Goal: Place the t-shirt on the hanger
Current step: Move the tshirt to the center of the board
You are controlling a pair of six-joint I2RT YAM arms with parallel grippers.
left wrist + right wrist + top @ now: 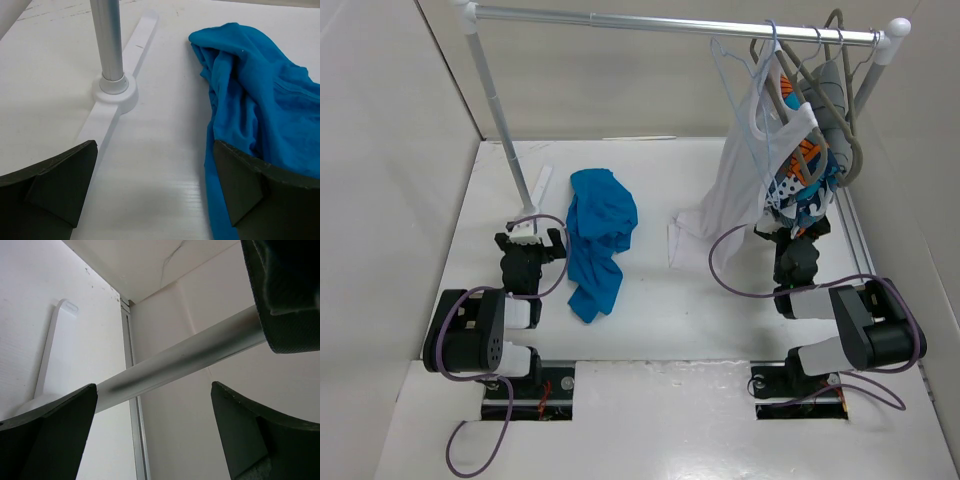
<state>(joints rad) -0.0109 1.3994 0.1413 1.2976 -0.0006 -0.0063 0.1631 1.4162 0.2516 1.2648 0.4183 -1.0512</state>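
The bright blue t-shirt point(598, 238) lies crumpled on the white table, left of centre. In the left wrist view the t-shirt point(260, 100) lies at the right, its edge by my right finger. My left gripper point(532, 240) is open and empty just left of the shirt; it also shows in the left wrist view point(155, 192). The thin pale wire hanger point(732, 85) hangs on the rail at the back right among other garments. My right gripper point(798, 234) is under those garments, open and empty; its own view point(152, 432) shows the rack and part of a dark hanging garment.
A clothes rack rail point(670, 22) spans the back; its left post point(111, 45) and white foot point(116, 92) stand just ahead of my left gripper. A white tank top point(745, 180), a patterned garment point(805, 185) and grey hangers point(835, 110) hang right. The rack's right post point(185, 357) crosses the right wrist view.
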